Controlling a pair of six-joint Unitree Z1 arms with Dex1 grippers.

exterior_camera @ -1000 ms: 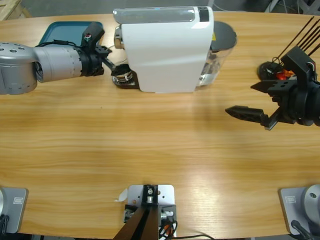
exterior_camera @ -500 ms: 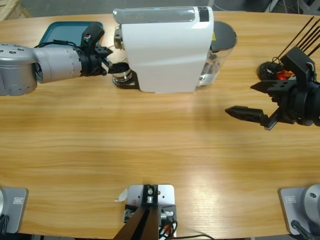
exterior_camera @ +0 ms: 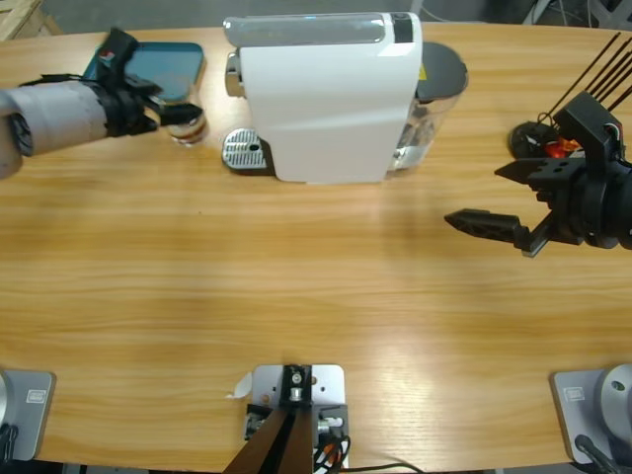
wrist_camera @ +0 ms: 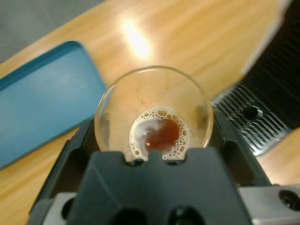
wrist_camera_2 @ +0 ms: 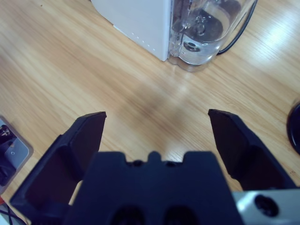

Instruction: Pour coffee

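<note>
While the left arm does all the work, this is how it stands from where I am:

Left gripper: the left arm's black two-jawed gripper [wrist_camera: 154, 154] is closed round a small clear glass tumbler [wrist_camera: 153, 112], one jaw on each side of its wall, carrying it upright.
Coffee: a shallow pool of dark brown coffee [wrist_camera: 159, 133] with a ring of pale foam sits at the bottom of that glass (only a small measure, well below the rim).
Where the glass is: in the high view the clear glass tumbler [exterior_camera: 186, 120] hangs at the gripper's tip, clear of the machine, just beside the near edge of the flat teal plastic tray [exterior_camera: 168, 65] at the table's far left.
Drip grate: the round perforated metal grate [exterior_camera: 243, 150] at the foot of the white boxy coffee machine [exterior_camera: 326, 94] has nothing on it.
Water tank: the machine's transparent tank [wrist_camera_2: 211, 28] shows at its far end, with a dark cable trailing from there.
Right gripper: the right arm's black gripper [wrist_camera_2: 157, 136] hangs spread wide over bare wooden table [exterior_camera: 316, 276], well apart from everything, holding nothing.
Done, as I judge it: coffee is in the glass, and the glass is off the grate.
Left to do: setting the glass down, likely on or beside the tray, and letting go.
</note>
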